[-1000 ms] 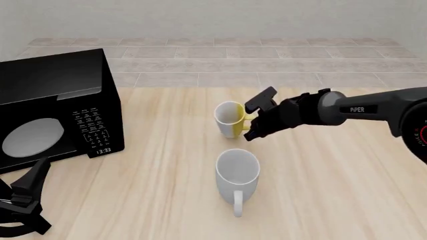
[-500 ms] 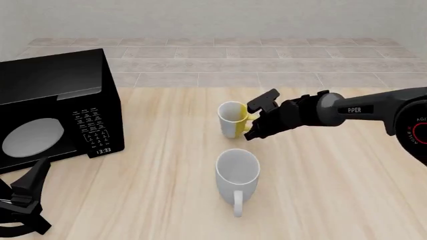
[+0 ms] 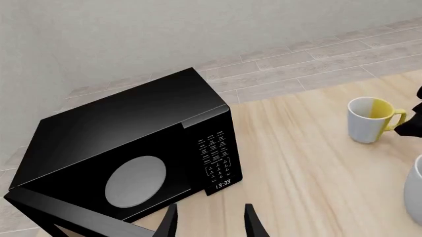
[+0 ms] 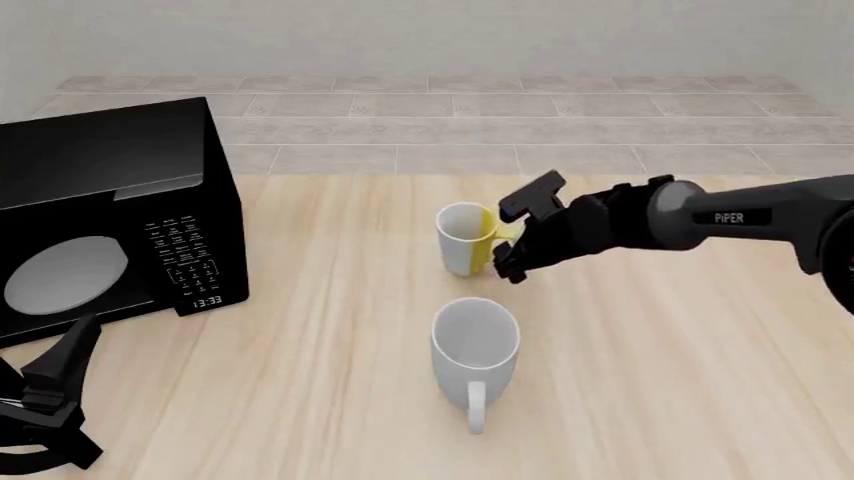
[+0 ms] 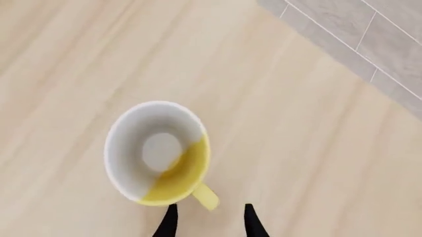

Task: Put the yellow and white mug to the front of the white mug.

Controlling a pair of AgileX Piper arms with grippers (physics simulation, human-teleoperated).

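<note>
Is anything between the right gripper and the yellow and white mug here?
Nothing visible. The right gripper sits right at the handle of the yellow and white mug, fingertips open on either side of it, only bare table around. The white mug stands nearer the camera, out of the way.

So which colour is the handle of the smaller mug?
Yellow: the yellow and white mug has a yellow handle, clearest in the right wrist view.

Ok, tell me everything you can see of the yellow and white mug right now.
The yellow and white mug is small, glossy like ceramic, half white and half yellow, with a yellow loop handle and a pale, empty inside. It stands upright on the wooden table, beyond the white mug. The right gripper is open at its handle, not visibly gripping.
</note>
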